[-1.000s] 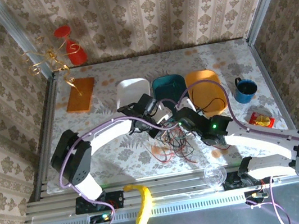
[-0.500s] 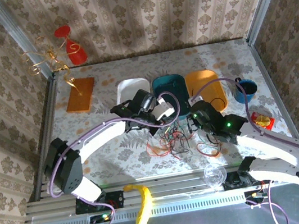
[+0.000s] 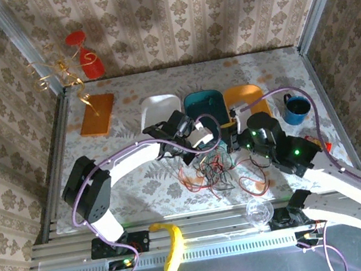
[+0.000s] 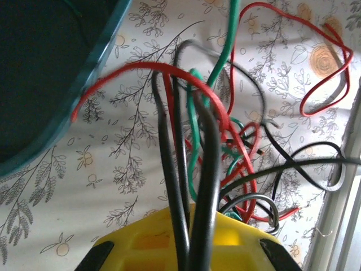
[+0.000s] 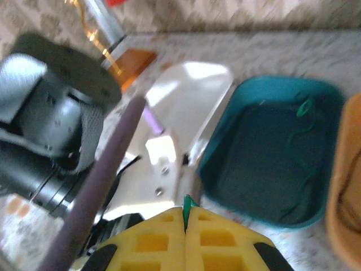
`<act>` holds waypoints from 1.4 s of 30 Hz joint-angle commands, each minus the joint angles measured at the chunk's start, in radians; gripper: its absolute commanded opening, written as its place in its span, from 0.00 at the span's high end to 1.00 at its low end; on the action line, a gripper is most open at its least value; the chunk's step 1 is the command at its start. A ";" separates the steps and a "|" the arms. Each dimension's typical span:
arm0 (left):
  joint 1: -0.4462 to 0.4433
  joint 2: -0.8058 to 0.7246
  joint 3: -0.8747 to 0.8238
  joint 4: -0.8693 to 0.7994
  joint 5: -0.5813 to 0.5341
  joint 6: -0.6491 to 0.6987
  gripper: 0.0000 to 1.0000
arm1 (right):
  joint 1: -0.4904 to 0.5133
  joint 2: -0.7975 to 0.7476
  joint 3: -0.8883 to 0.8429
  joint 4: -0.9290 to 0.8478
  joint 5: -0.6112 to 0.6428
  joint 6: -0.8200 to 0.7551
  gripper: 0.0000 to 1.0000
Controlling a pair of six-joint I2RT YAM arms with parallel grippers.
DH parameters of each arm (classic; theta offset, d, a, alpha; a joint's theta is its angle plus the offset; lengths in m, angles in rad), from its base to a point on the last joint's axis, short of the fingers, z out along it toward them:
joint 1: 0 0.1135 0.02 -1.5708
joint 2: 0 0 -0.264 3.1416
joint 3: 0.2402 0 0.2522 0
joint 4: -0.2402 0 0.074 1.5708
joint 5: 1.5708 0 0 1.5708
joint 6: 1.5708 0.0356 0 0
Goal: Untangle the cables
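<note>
Cables in left pincer

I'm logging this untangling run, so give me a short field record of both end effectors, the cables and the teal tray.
left end effector: shut on cables, black ones clearest
right end effector: shut on green cable
tangle: spread loose on the table
teal tray: green wire lying inside

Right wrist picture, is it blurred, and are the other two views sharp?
Right wrist: motion-blurred except for the yellow fingers, with glare on the white tray. Left wrist: the cables are soft near the lens, crisp farther off. Top external: sharp but unevenly lit.
</note>
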 commanded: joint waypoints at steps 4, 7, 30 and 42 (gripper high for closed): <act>0.006 -0.009 -0.048 -0.038 -0.051 0.030 1.00 | -0.007 -0.072 0.020 -0.169 0.397 0.007 1.00; 0.018 -0.014 -0.073 -0.034 -0.070 0.021 1.00 | -0.082 -0.105 -0.064 -0.294 0.341 0.150 1.00; 0.018 -0.003 -0.057 -0.016 -0.117 0.019 1.00 | -0.144 0.102 -0.094 -0.415 0.061 0.139 0.42; 0.011 -0.015 -0.063 -0.012 -0.119 0.013 1.00 | -0.279 0.367 -0.107 -0.293 -0.123 0.279 0.51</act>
